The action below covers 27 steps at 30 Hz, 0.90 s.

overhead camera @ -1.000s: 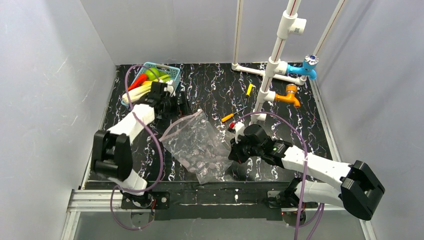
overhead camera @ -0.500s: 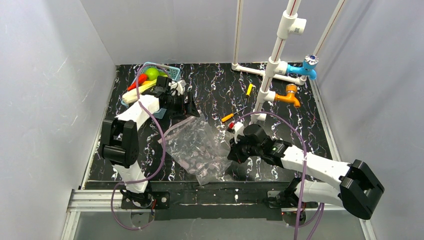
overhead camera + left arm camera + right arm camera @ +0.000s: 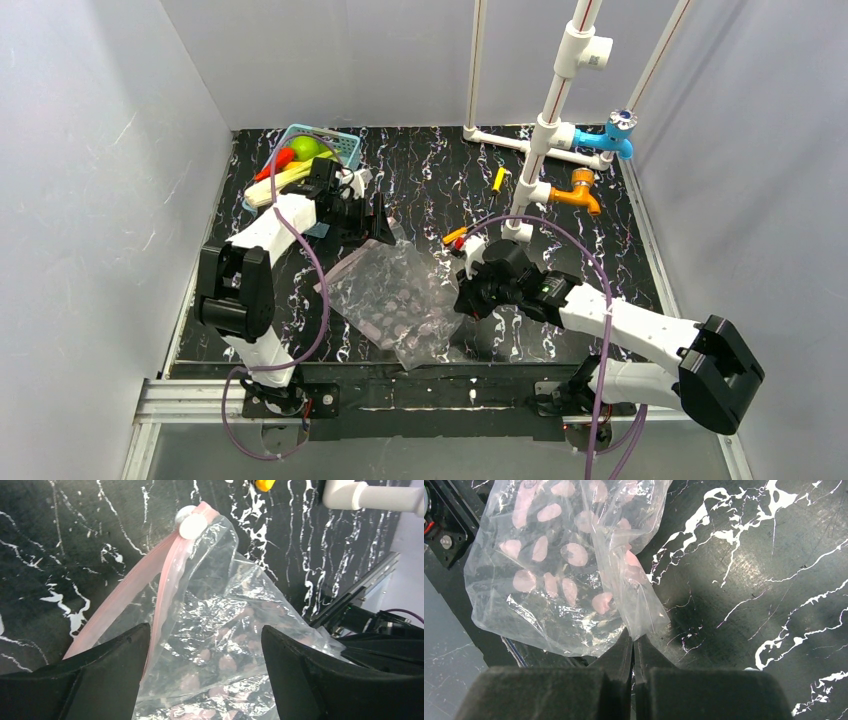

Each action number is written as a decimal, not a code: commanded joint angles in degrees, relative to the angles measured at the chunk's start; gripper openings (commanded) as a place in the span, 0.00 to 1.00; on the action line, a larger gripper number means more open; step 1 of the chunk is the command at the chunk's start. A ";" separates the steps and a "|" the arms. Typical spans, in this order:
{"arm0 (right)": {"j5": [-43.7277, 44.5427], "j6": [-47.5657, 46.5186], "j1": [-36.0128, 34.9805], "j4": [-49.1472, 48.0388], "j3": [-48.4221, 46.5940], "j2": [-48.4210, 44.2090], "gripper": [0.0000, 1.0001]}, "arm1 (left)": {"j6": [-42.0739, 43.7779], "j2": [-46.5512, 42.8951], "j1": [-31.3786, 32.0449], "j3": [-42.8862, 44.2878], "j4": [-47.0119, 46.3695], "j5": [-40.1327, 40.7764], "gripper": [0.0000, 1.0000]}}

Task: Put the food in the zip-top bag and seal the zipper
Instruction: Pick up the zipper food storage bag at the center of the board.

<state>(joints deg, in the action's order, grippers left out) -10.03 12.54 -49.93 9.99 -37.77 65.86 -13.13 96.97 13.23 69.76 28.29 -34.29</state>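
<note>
Well, the right claw (image 3: 633, 636) was pinched together on a fold at the right edge of the zip-top bag (image 3: 400, 290), which lay crumpled mid-counter (image 3: 430, 180). Over at the bag's far-left corner the left claw (image 3: 205, 630) hung with its fingers spread apart, and the pink zipper (image 3: 130, 585) and clear plastic showed between them. The food (image 3: 300, 160) sat in the blue basket (image 3: 347, 150), far left, just beyond that arm.
</note>
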 commanded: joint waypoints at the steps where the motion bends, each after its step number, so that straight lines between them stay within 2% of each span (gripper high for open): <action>1: -1.20 -2.62 0.19 1.03 -2.49 -1.66 0.01 | 3.55 0.57 0.02 0.91 3.76 4.10 0.81; 3: -1.62 -2.85 0.17 0.68 -2.31 -1.77 0.01 | 4.25 3.26 0.00 1.63 4.24 2.71 0.77; 7: -0.55 -2.73 0.19 0.03 -2.38 -0.59 0.01 | 4.15 3.43 0.01 2.09 4.12 -2.58 0.52; 9: 1.60 -2.35 0.19 0.48 -3.36 0.54 0.01 | 4.32 0.92 0.03 1.14 3.26 -1.95 0.33; 11: 6.29 -1.10 0.21 1.47 -4.76 1.91 0.01 | 4.81 -1.86 0.04 0.75 2.99 0.71 0.10; 12: 8.41 -0.60 0.24 2.18 -5.77 2.93 0.02 | 4.84 -3.09 0.04 0.75 3.07 1.70 0.03; 13: 9.79 -0.30 0.26 3.04 -6.73 3.43 0.06 | 4.74 -4.32 0.02 0.91 3.21 2.06 0.00; 17: 18.00 0.77 0.19 8.60 -12.95 7.47 0.40 | 2.40 -12.64 -0.01 -0.22 4.00 5.12 0.00; 18: 19.75 1.10 0.18 11.27 -15.50 8.46 0.48 | 0.40 -14.93 0.00 -0.78 4.93 7.03 0.00; 20: 23.07 2.23 -0.02 16.65 -20.52 10.18 0.59 | -7.23 -20.24 -0.22 -1.47 7.59 11.78 0.00; 23: 27.44 4.69 -1.32 20.54 -24.71 10.14 0.67 | -18.74 -27.83 -0.23 -1.56 11.64 17.69 0.00; 27: 36.90 9.42 -4.36 22.89 -28.43 7.98 0.70 | -36.14 -40.77 0.15 -4.79 11.98 23.46 0.00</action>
<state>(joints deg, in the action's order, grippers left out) 15.33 16.82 -51.51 27.36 -61.52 76.41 -29.18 66.74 13.23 68.45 36.27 -18.89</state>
